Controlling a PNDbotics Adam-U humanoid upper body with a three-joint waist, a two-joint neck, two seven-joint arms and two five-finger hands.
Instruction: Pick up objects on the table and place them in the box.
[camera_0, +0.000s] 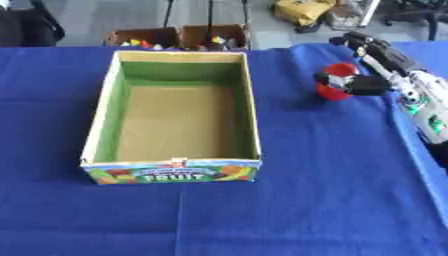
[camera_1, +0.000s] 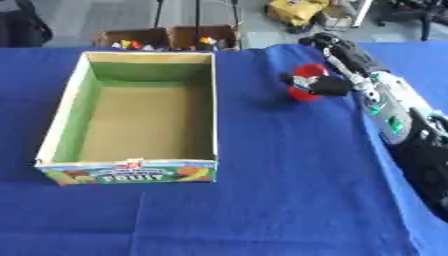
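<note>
An open cardboard fruit box (camera_0: 99, 131) with green inner walls stands on the blue table, nothing inside it. To its right my right hand (camera_0: 356, 83) is curled round a round red object (camera_0: 335, 74), held just above or on the cloth; I cannot tell which. Dark fingers cover much of the object's front. The right arm (camera_1: 385, 105) comes in from the right edge. My left hand shows in neither view.
The blue cloth (camera_0: 262, 215) covers the table. Beyond the far edge stand two small brown boxes (camera_0: 179, 36) with colourful items. A yellow bag (camera_0: 302, 10) lies on the floor behind.
</note>
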